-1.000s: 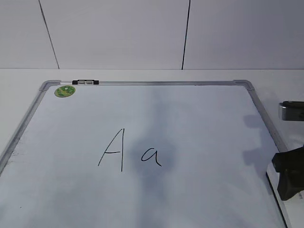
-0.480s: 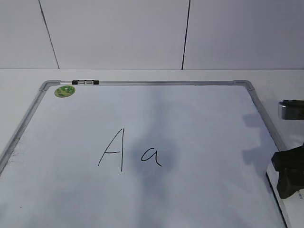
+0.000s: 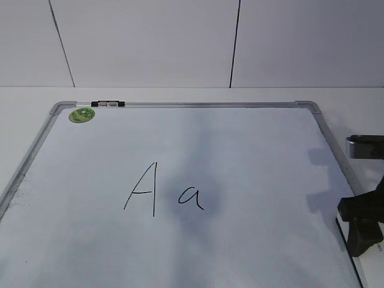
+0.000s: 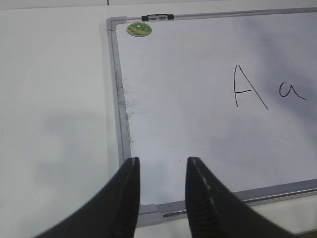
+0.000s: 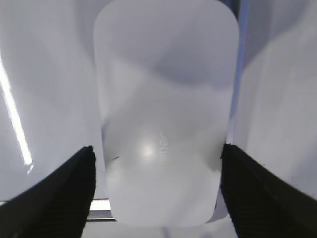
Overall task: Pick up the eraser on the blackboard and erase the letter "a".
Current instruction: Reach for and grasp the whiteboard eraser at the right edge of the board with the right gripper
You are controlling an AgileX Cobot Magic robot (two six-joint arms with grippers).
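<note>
The right gripper [image 5: 156,163] is hanging with jaws spread wide on either side of the eraser [image 5: 163,114], at the blackboard's [image 3: 327,144] near right edge, seemingly to grasp it, while the left gripper [image 4: 161,168], jaws partly spread and holding nothing, is waiting at the near left corner, far from the letter "a" [image 3: 191,198]

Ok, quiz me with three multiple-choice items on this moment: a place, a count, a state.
1. Where is the eraser?
A) between the right gripper's jaws
B) on the letter "a"
C) by the green sticker

2. How many letters are on the blackboard?
A) one
B) two
C) three

3. The right jaws are:
A) shut
B) open around the eraser
C) out of view

Key: 1 A, the right wrist view shows the jaws flanking it; 2 B, "A" and "a"; 3 B, gaps show at both sides.
</note>
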